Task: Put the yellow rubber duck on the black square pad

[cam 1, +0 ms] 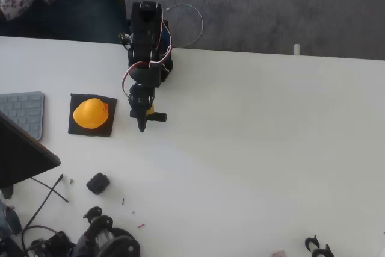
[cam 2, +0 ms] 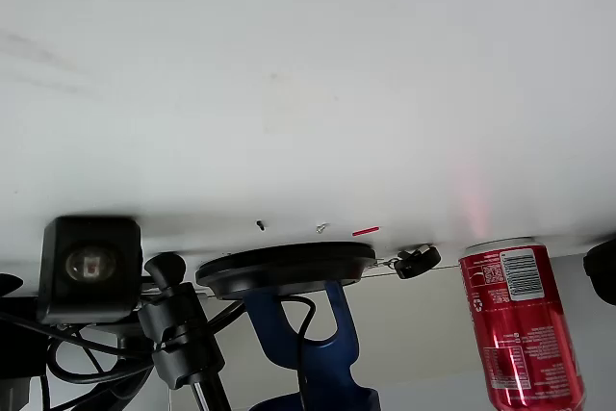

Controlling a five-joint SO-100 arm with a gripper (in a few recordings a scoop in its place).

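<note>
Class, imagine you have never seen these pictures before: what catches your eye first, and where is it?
In the overhead view, the small yellow rubber duck stands out, sitting on the flat black square pad at the left of the white table. Just right of it hangs the black robot arm's end effector. In the wrist view, a red drinks can glows at lower right.

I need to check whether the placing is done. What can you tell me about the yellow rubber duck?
The yellow rubber duck looks like a small, rounded, smooth toy, yellow-orange with a small red-orange beak on its right in the overhead view. It sits on the black square pad, within its edges, touching nothing else. The gripper is to its right, apart from it.
</note>
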